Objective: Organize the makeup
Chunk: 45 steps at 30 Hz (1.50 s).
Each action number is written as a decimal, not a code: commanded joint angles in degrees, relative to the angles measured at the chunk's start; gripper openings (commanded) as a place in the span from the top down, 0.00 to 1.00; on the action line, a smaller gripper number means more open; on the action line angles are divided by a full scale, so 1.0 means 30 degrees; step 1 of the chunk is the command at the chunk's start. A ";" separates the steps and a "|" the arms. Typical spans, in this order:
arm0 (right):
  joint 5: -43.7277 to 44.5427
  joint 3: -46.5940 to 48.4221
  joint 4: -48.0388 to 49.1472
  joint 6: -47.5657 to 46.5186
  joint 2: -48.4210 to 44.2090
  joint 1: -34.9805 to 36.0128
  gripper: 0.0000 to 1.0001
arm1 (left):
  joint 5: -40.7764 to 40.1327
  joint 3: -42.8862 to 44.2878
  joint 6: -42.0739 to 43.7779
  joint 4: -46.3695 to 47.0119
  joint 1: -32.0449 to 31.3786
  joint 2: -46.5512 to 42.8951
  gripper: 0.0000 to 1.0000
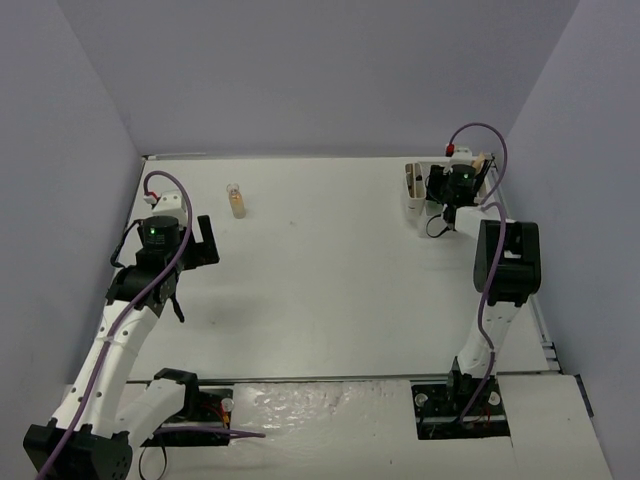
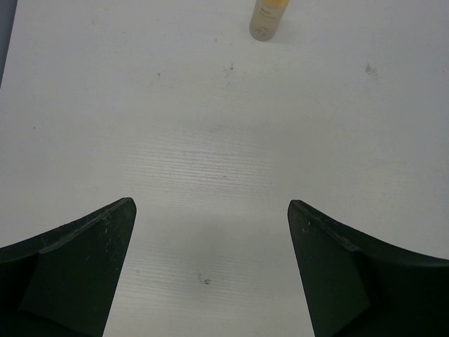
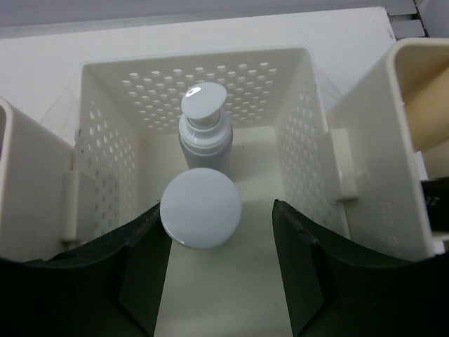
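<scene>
A small amber bottle (image 1: 236, 200) lies alone on the white table, seen at the top edge of the left wrist view as the amber bottle (image 2: 269, 17). My left gripper (image 2: 210, 203) hovers short of it, open and empty; in the top view the left gripper (image 1: 208, 238) is below and left of the bottle. My right gripper (image 3: 217, 210) reaches down into a perforated white compartment (image 3: 112, 140). A round pale grey-purple lid (image 3: 201, 207) sits between its jaws, against the left finger (image 3: 144, 242) with a gap to the right finger. A grey-purple pump bottle (image 3: 205, 126) stands upright behind it.
The white organizer (image 1: 413, 190) stands at the table's far right, with the right arm (image 1: 505, 260) bent over it. More cream compartments (image 3: 379, 140) flank the perforated one. The table's far edge meets a lilac wall.
</scene>
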 commanded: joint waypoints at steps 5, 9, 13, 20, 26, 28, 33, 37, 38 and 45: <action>-0.0312 -0.0592 0.0420 -0.0982 -0.4227 -0.0039 0.38 | 0.0348 0.0360 -0.0224 0.1211 0.0133 -0.0211 0.12; -0.0637 -0.1151 -0.0275 -0.0975 -0.5931 -0.0039 0.35 | 0.0557 0.0360 -0.0281 0.1233 0.0133 -0.0066 0.12; -0.1436 -0.1524 -0.1449 -0.0922 -0.7508 -0.0011 0.33 | 0.0844 0.0247 -0.0253 0.1404 0.0161 -0.0008 0.12; -0.3398 -0.3031 -0.2819 0.0666 -1.1507 0.0195 0.27 | 0.1247 -0.0826 0.0201 0.3637 0.0148 0.0946 0.12; -0.5599 -0.5567 -0.3348 0.1369 -1.5935 0.0567 0.16 | 0.1739 -0.1394 -0.0389 0.7859 0.0515 0.3706 0.12; -0.6261 -0.6227 -0.3666 0.1677 -1.7153 0.0584 0.10 | 0.1709 -0.1739 -0.1069 0.9999 0.0535 0.4644 0.12; -0.7738 -0.7798 -0.3974 0.3228 -2.0737 0.0606 0.01 | 0.1490 -0.1762 -0.2303 1.5926 0.0474 0.8362 0.12; -0.8296 -0.8455 -0.4048 0.3867 -2.2585 0.0635 0.00 | 0.1332 -0.0069 -0.2666 1.7871 0.0420 1.1696 0.12; -0.8317 -0.8476 -0.4275 0.3813 -2.2951 0.0635 0.00 | 0.1370 0.0374 -0.2705 1.8182 0.0401 1.2445 0.12; -0.9005 -0.8511 -0.4531 0.4029 -2.3979 0.0872 0.00 | 0.1035 0.2545 -0.1691 1.9246 0.0338 1.6117 0.13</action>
